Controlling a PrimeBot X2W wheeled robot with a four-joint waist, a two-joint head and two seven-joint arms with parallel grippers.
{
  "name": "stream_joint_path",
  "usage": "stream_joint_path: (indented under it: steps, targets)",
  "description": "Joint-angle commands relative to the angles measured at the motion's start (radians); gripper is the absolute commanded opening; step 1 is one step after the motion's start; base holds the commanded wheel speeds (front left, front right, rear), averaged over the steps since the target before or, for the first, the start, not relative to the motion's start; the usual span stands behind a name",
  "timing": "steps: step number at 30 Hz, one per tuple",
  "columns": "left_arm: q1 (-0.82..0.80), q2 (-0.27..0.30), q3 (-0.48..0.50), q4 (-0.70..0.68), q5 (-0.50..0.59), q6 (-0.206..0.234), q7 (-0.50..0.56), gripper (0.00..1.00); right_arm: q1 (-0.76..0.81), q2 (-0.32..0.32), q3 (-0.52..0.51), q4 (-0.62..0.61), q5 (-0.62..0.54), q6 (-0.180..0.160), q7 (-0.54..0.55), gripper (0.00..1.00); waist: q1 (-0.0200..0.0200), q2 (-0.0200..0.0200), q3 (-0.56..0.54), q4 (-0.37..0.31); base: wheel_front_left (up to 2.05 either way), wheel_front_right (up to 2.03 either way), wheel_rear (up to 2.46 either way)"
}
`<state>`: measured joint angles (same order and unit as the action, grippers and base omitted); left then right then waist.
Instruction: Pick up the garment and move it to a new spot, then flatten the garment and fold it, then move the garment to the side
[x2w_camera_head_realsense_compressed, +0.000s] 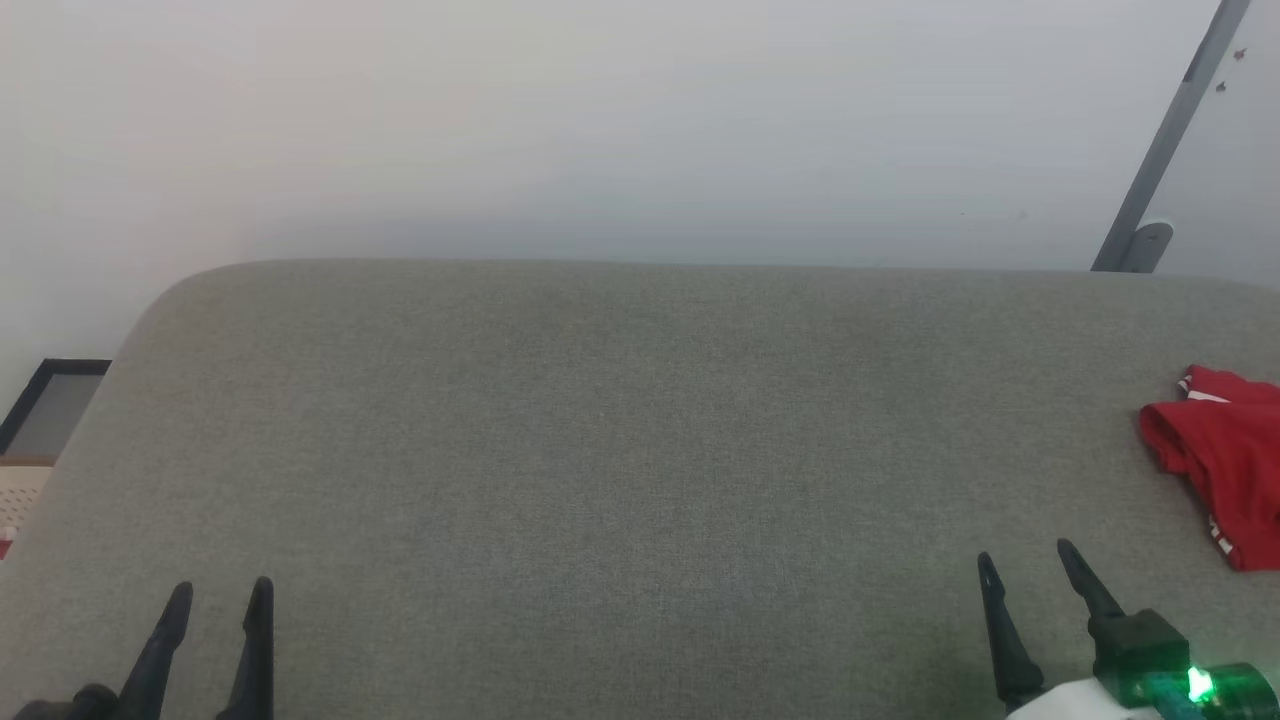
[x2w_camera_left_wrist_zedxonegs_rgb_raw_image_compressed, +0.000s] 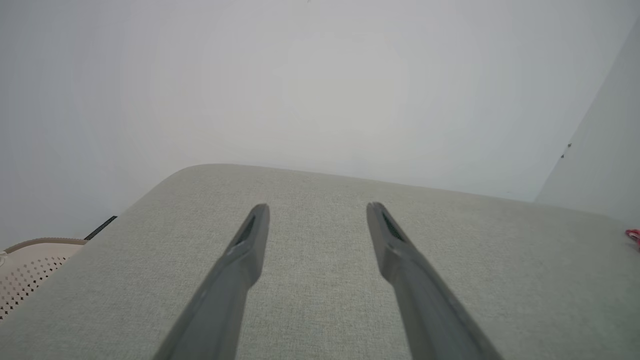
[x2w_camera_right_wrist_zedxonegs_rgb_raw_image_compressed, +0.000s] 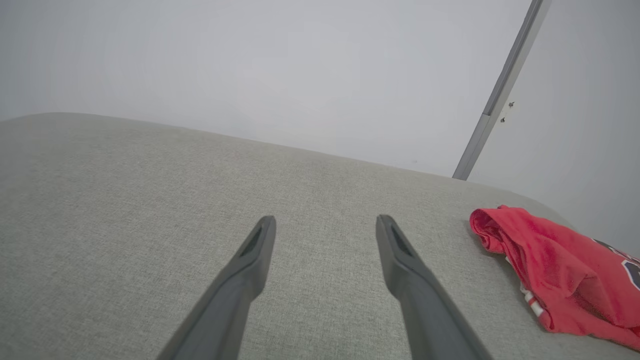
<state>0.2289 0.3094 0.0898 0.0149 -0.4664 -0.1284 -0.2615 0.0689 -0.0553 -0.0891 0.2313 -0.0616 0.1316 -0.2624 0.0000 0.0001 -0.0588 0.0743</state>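
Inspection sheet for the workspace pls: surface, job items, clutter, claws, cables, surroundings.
surface: grey fabric surface, rounded far-left corner, bare fabric across the middle.
job's things: garment, red with white trim, lies crumpled at the surface's right edge; not flattened, not folded.
clutter: nothing seen.
grippers: left claw open, over the near left of the surface, holding nothing; right claw open, over the near right, apart from the garment; green light lit on its wrist.
cables: nothing seen.
surroundings: pale wall behind; grey pole slanting at far right; beige perforated basket and dark frame beside the surface's left end.
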Motion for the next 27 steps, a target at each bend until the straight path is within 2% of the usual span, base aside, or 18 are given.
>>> stream_joint_path:
  steps: [1, 27]
  targets:
    - [0.015, -0.003, 0.001, -0.005, 0.002, -0.002, -0.004, 1.0, 0.015, 0.007, 0.005, -0.016, 0.008, -0.002, -0.003, 1.0, 0.0, -0.0001, 0.0, -0.002, 0.0, 0.0, 0.0]
    - [0.014, -0.006, 0.007, -0.001, 0.005, -0.002, -0.004, 1.0, 0.049, 0.006, 0.003, -0.159, 0.034, -0.002, -0.003, 1.0, 0.0, -0.0001, 0.007, -0.012, 0.0, 0.0, 0.0]
